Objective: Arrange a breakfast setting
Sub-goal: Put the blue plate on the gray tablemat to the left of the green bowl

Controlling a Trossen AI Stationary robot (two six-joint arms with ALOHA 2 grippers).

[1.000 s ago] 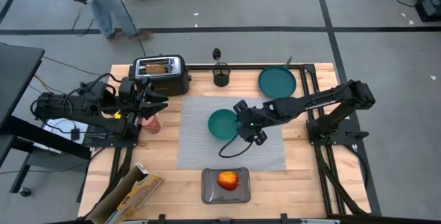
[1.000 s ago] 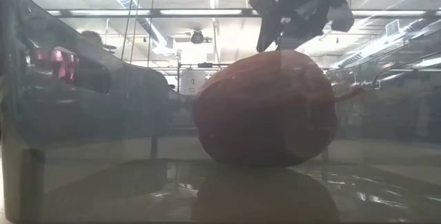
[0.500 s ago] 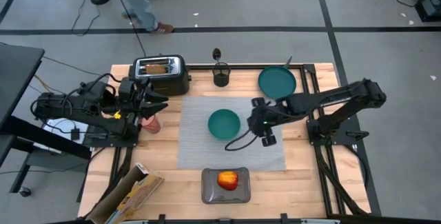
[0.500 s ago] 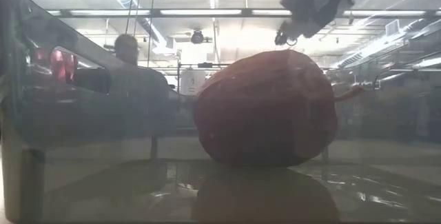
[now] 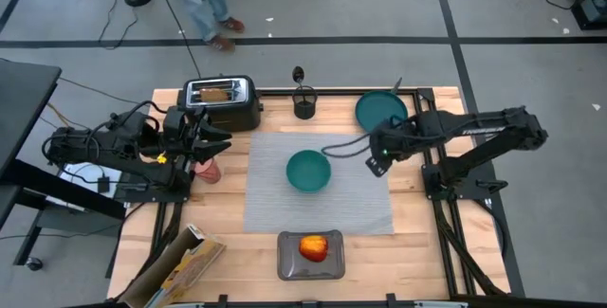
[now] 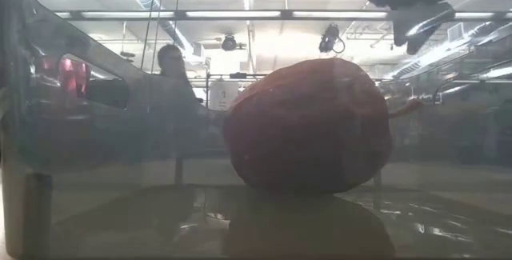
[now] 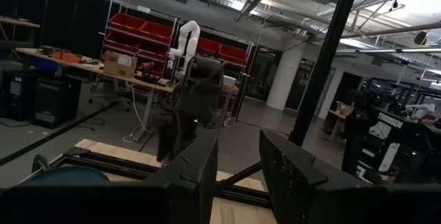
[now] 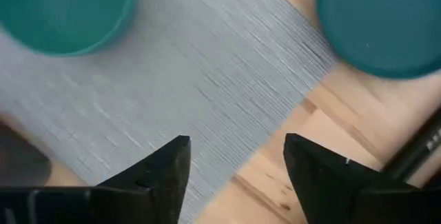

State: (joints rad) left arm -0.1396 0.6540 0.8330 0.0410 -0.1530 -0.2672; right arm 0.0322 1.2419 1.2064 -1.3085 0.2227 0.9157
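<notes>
The teal bowl (image 5: 308,171) stands on the grey placemat (image 5: 275,199). The teal plate (image 5: 381,112) lies on the wood at the far right, off the mat. My right gripper (image 5: 376,163) hovers open over the mat's right edge, between bowl and plate; its wrist view (image 8: 238,162) shows the bowl (image 8: 65,7) and the plate (image 8: 386,24). The apple (image 5: 312,247) sits in the grey tray (image 5: 287,265). The toast (image 5: 216,90) is in the toaster (image 5: 228,109). The pink cup (image 5: 207,168) lies by my left gripper (image 5: 220,142), which is open and waits at the left.
A dark cup (image 5: 303,108) with a metal utensil stands at the far edge. A cereal box (image 5: 180,265) lies at the near left corner. The low view looks through the tray wall at the apple (image 6: 308,128). A person (image 5: 204,0) walks beyond the table.
My right gripper has moved from the bowl's right rim toward the table's right edge and a little toward the far edge, nearer the plate. The bowl stays where it was on the mat. The person behind the table has walked to the right.
</notes>
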